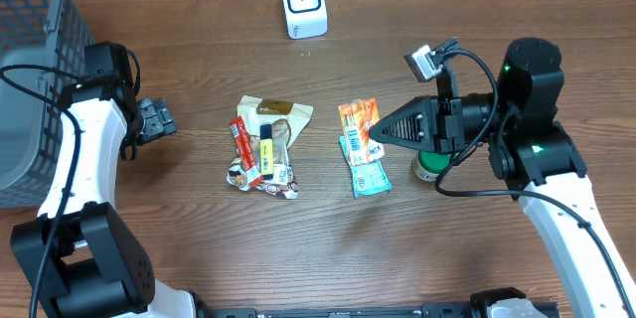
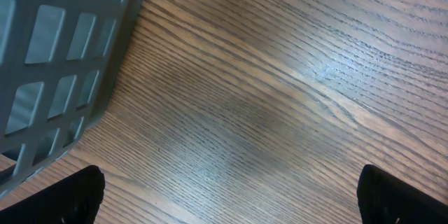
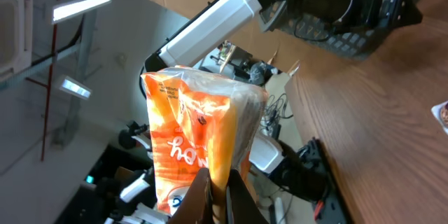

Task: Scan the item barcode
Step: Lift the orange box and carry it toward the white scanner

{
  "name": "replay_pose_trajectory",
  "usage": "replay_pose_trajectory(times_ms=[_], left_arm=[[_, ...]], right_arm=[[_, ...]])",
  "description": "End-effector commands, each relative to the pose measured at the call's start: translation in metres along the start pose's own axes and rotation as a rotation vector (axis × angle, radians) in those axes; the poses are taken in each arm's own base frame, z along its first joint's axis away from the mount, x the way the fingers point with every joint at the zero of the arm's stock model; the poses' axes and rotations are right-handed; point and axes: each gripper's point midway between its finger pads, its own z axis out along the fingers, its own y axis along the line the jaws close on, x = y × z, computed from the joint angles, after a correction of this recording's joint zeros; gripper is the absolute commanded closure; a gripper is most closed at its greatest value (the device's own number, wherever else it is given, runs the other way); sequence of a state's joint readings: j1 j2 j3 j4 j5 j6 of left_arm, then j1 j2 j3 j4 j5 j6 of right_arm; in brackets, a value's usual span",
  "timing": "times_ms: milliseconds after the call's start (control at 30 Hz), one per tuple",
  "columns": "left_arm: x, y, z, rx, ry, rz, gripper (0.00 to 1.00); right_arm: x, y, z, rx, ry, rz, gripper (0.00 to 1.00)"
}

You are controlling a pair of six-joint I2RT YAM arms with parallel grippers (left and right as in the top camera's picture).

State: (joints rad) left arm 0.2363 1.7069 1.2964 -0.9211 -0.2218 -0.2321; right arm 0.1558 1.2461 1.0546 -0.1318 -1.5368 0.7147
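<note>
Pinching the orange packet [image 3: 199,126] by one thin edge between its tips, the right gripper [image 3: 219,182] may let it twist or slip, so its barcode could turn away from the scanner [image 1: 303,3], well apart from it.

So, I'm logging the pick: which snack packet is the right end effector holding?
The orange packet, pinched in the shut right end effector. The teal packet lies free beside it; the mixed pile sits apart.
</note>
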Motion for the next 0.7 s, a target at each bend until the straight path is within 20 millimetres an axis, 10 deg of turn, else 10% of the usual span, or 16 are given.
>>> replay_pose_trajectory(times_ms=[0, 200, 533, 667], left_arm=[[-0.008, 0.003, -0.01, -0.006, -0.036, 0.004, 0.0], [-0.008, 0.003, -0.01, -0.006, -0.036, 0.004, 0.0], [-0.008, 0.003, -0.01, -0.006, -0.036, 0.004, 0.0], [-0.008, 0.003, -0.01, -0.006, -0.036, 0.004, 0.0]], right_arm=[[0.003, 0.009, -0.001, -0.021, 0.021, 0.014, 0.96], [-0.005, -0.009, -0.001, 0.036, -0.034, -0.029, 0.96], [0.011, -0.172, -0.047, 0.865, -0.155, 0.05, 0.96], [0.013, -0.196, -0.054, 1.011, -0.131, 0.033, 0.96]])
